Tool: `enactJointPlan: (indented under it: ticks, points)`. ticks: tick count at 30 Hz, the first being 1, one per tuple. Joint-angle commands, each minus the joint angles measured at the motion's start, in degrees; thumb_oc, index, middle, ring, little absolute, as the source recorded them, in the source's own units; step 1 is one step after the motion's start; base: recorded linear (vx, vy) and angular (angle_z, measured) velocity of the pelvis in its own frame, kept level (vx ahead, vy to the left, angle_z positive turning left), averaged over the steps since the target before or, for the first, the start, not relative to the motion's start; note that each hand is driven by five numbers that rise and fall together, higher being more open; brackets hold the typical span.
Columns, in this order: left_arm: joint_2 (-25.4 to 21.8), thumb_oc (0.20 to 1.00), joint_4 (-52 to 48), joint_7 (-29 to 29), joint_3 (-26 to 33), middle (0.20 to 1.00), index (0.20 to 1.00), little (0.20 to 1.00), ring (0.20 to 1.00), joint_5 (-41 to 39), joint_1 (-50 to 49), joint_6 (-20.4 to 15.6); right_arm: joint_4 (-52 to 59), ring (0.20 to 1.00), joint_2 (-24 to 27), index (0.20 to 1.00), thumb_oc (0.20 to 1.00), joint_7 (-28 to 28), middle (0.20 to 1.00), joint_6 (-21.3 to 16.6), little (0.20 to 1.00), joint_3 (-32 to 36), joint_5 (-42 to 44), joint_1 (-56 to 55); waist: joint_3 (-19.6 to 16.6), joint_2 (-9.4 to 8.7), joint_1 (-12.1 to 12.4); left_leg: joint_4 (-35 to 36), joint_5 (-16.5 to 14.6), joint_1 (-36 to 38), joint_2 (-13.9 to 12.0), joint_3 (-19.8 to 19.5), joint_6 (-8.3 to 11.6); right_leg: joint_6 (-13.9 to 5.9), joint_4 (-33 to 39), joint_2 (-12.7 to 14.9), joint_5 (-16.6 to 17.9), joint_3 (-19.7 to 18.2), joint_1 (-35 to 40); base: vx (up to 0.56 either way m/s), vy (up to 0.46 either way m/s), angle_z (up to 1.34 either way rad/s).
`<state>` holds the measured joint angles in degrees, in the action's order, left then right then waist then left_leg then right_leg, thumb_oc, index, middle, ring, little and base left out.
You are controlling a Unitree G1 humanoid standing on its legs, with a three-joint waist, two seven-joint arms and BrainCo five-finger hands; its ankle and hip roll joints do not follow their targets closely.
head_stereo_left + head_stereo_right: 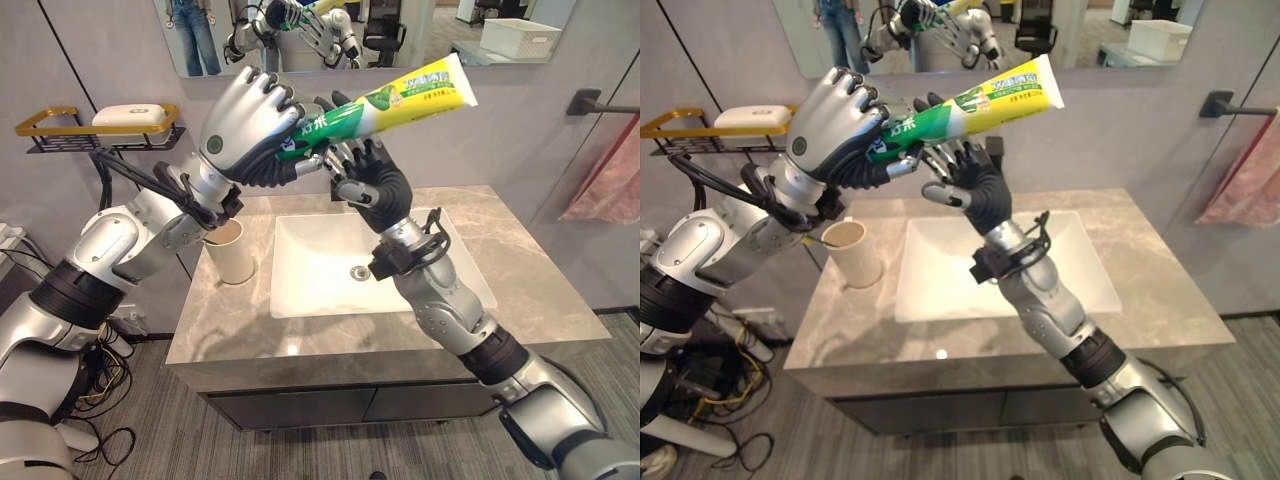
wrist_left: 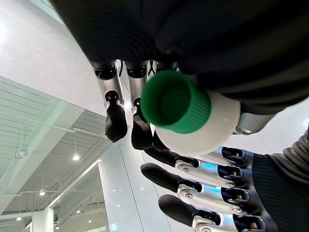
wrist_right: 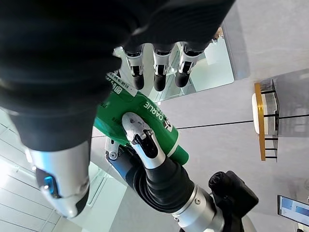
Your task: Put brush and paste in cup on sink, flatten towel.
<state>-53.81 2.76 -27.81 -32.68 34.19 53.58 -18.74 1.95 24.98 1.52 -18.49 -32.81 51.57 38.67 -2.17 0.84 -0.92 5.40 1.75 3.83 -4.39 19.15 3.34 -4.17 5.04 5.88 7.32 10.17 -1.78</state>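
Note:
A green, yellow and white toothpaste tube (image 1: 400,100) is held high above the sink, tilted with its flat end up to the right. My left hand (image 1: 245,125) is curled round its lower green end; the green cap (image 2: 176,101) pokes out past its fingers (image 2: 116,113). My right hand (image 1: 370,185) is just below and behind the tube, its straight, spread fingers (image 3: 158,67) against the green part (image 3: 113,118). A beige cup (image 1: 231,250) stands upright on the counter left of the basin, below my left forearm.
The white sink basin (image 1: 340,290) is set in a grey stone counter (image 1: 530,290). A pink towel (image 1: 610,180) hangs on a wall rail at the right. A gold-rimmed shelf (image 1: 60,118) with a soap box is on the left wall. A mirror hangs above.

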Motion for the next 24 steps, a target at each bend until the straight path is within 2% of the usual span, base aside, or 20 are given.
enactJointPlan:
  ticks: [1, 14, 20, 24]
  points:
    - [-3.12, 0.2, 1.57, -1.37, 0.7, 0.2, 0.2, 0.2, 0.2, -1.6, 2.19, 0.87, 5.47, 1.0, 0.47, 1.0, 1.0, 2.14, 1.0, -5.44, 1.0, 2.45, 2.12, 3.51, -2.25, -2.5, 0.66, -0.4, -0.08, 0.21, -3.0, -2.94, 3.29, -6.14, -0.04, 6.94, 0.37, 0.18, 1.78, 0.0, 0.0, 0.0]
    - [-2.7, 0.2, 1.23, 0.42, 4.11, 0.2, 0.2, 0.2, 0.2, -3.31, -3.72, -0.29, 9.59, 1.0, 1.76, 1.0, 1.0, 2.6, 1.0, -6.21, 1.0, 4.19, 2.15, 3.6, -1.91, -3.31, 0.95, -0.4, -0.65, 0.6, -2.48, -2.56, 2.74, -6.28, -0.04, 7.11, 0.35, -0.6, 1.56, 0.0, 0.0, 0.0]
    - [-2.03, 0.2, -3.09, 2.61, 8.53, 0.2, 0.2, 0.2, 0.2, -4.08, -12.26, -2.43, 7.55, 1.0, -0.41, 1.0, 1.0, -0.44, 1.0, -6.88, 1.0, 5.14, 0.07, 4.29, -1.97, -3.26, 1.43, -0.4, -1.09, 1.55, -2.48, -1.68, 2.59, -5.95, -0.04, 6.67, 0.11, -1.43, 1.59, 0.02, -0.007, -0.03]
    - [-1.55, 0.2, -3.61, 2.97, 8.47, 0.2, 0.2, 0.2, 0.2, -4.35, -12.89, -2.69, 7.29, 1.0, -0.11, 1.0, 1.0, -0.17, 1.0, -6.35, 1.0, 4.16, 0.48, 4.34, -1.86, -3.26, 1.42, -0.4, -1.07, 1.56, -2.59, -1.72, 2.63, -5.89, -0.04, 6.55, 0.07, -1.41, 1.59, 0.0, 0.0, 0.0]
